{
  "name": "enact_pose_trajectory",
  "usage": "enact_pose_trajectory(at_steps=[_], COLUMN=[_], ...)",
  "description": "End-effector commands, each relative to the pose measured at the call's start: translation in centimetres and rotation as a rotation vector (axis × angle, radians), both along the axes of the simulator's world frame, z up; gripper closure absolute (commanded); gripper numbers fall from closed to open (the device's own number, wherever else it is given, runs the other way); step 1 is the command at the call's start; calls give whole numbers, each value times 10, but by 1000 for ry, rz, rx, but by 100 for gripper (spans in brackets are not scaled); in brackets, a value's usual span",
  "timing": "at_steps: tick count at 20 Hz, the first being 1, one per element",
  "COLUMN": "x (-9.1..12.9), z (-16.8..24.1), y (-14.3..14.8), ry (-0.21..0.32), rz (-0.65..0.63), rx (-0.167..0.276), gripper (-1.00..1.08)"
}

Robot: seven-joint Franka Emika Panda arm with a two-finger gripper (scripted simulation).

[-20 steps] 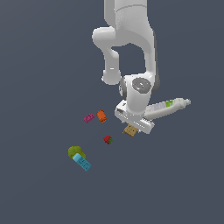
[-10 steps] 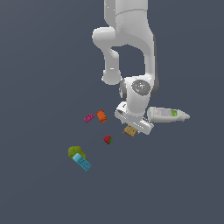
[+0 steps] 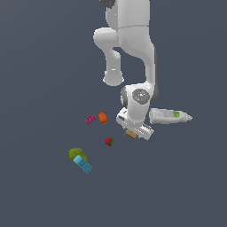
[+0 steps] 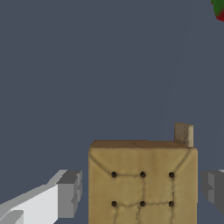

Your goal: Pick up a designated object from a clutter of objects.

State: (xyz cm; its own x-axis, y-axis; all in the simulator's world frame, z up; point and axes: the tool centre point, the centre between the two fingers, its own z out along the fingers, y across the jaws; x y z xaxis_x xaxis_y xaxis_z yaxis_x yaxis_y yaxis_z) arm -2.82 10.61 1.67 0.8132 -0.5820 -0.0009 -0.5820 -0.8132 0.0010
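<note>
The jaws were spread either side of the tan cracker (image 4: 142, 183), gaps visible. The white bottle (image 3: 170, 116) lay just right in the exterior view; the strawberry (image 3: 109, 141) was cropped in the wrist view.

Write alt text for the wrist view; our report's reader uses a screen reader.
A tan cracker-like square block with dark dots fills the lower frame, between the pincer fingers, which stand apart from its sides. Plain grey floor lies behind, with a red-and-green piece at one corner.

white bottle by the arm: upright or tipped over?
Tipped over. The large white tube-like bottle lies on its side on the floor, long axis horizontal in the exterior view, narrow cap end pointing to that view's right, beside the arm's wrist.
</note>
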Motion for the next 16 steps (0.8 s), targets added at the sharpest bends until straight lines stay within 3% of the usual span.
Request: enact_pose_trajectory(at_steps=[1,3,4,16], x=[1,1,1,1], z=[-5,-6,-6,-4], y=[0,0,0,0], ry=[-1,-1,-1,-2], rz=[0,0,0,0], rx=[0,0,0,1], gripper=[-92,-92,108,108])
